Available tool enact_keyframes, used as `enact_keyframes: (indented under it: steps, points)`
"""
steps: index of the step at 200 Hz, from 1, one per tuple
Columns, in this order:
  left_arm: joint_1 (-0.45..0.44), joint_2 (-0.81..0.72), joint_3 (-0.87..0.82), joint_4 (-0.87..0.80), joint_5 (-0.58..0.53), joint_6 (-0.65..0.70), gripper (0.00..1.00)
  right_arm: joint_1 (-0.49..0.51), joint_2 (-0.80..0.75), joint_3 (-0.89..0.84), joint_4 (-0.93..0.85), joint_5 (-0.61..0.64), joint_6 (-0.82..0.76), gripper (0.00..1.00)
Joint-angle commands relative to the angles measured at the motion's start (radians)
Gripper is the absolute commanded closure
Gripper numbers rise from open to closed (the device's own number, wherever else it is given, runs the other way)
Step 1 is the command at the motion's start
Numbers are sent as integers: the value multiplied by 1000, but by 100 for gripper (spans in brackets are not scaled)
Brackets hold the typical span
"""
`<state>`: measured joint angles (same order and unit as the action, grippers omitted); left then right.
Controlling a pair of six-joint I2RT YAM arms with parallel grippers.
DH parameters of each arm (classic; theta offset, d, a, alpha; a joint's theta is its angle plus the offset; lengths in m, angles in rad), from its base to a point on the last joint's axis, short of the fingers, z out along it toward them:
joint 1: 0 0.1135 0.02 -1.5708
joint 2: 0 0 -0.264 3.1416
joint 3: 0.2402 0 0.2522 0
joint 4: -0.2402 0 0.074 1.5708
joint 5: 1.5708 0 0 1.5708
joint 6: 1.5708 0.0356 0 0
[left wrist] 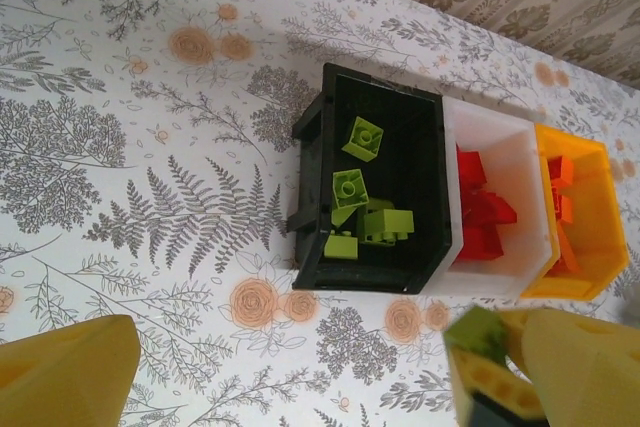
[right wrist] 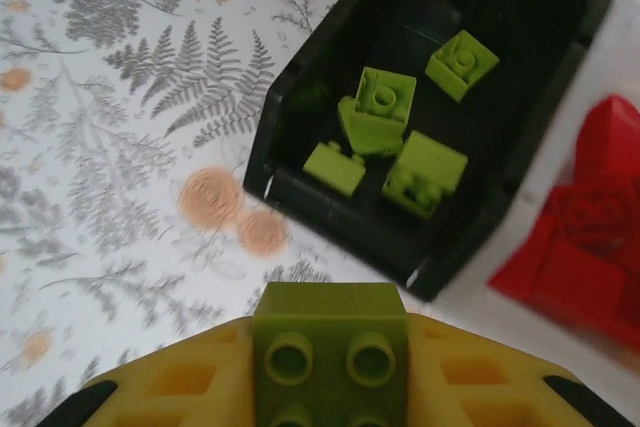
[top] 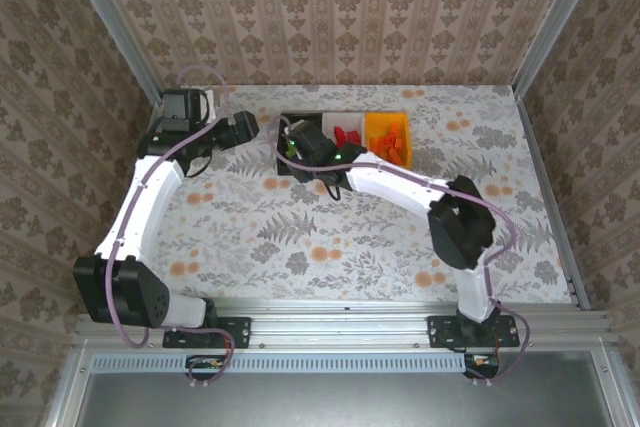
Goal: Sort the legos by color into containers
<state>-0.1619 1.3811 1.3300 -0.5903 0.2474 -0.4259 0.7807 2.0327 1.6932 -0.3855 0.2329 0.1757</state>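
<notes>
- The right gripper (right wrist: 330, 379) is opening around a lego (right wrist: 330, 332), a yellow-green block with its studs facing the wrist camera and a finger on each side.
- That gripper is hanging over the table (right wrist: 120, 147), just in front of the near wall of the black bin (right wrist: 268, 175). The block is sitting outside the bin, not in it.
- About five green legos (right wrist: 385, 97) are lying loose on the black bin's floor, some touching and some tilted.
- The left gripper (left wrist: 300, 372) is standing wide, its two yellow fingers (left wrist: 65, 377) showing at opposite lower corners of its wrist view.
- From above, the left arm is reaching toward the back left of the table, with its gripper pointing at the bins and staying apart from them.
- The three bins are sitting in a row at the back centre of the table, touching side by side, with black on the left.
- The white bin (left wrist: 515, 147) is in the middle, holding a heap of red legos (left wrist: 480, 212).
- The orange bin (left wrist: 595, 232) is on the right, holding orange legos (left wrist: 560, 209), which are blending with its walls and are hard to count.
</notes>
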Motion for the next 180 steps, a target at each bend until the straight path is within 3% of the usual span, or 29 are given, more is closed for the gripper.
enact_keyframes:
  steps: [1,88,95,104,125,155,180]
  points:
    - [4,15,-1,-1,-7,7,0,-41,109,113,-9,27,-104,66]
    - [5,28,9,-5,14,14,0,-129,357,484,-135,-16,-143,64]
    - [7,31,9,-5,16,13,0,-130,369,512,-144,-21,-145,60]
    - [9,35,8,-5,16,14,0,-132,385,553,-184,-15,-143,47]
    - [9,40,8,-5,15,16,0,-132,385,592,-211,-9,-148,36]
    - [10,43,12,-11,6,14,0,-127,265,509,-192,10,-132,35]
    - [10,19,28,-32,-32,31,0,-95,-45,143,-11,3,-106,34]
